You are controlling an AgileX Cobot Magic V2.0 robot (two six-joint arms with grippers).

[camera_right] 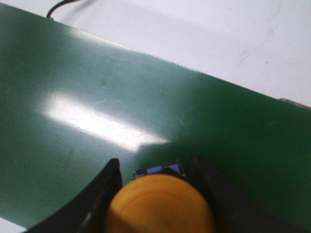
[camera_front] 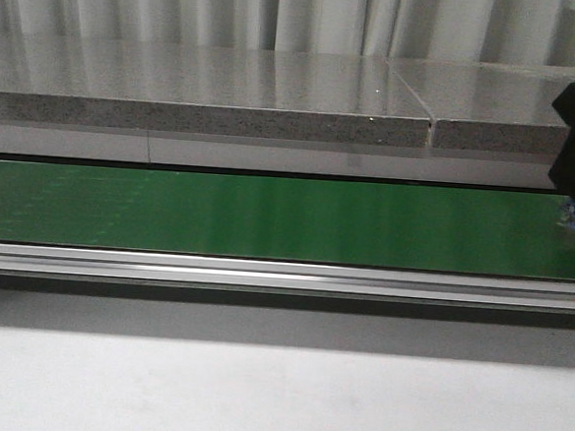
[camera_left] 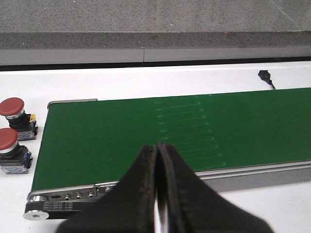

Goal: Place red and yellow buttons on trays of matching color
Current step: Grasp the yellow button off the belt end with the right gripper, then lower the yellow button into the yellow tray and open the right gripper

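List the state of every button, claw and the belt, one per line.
Yellow button: between the right claw's fingers, over the belt.
Right claw: shut on the yellow button.
Left claw: shut, empty, above the belt's near edge.
Two red buttons: upright on the white table beside the belt's end, ungrasped.
Belt: nothing resting on the visible part; motion cannot be told.

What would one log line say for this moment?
right gripper: around yellow button over belt | left gripper: shut, empty | red buttons: beside belt
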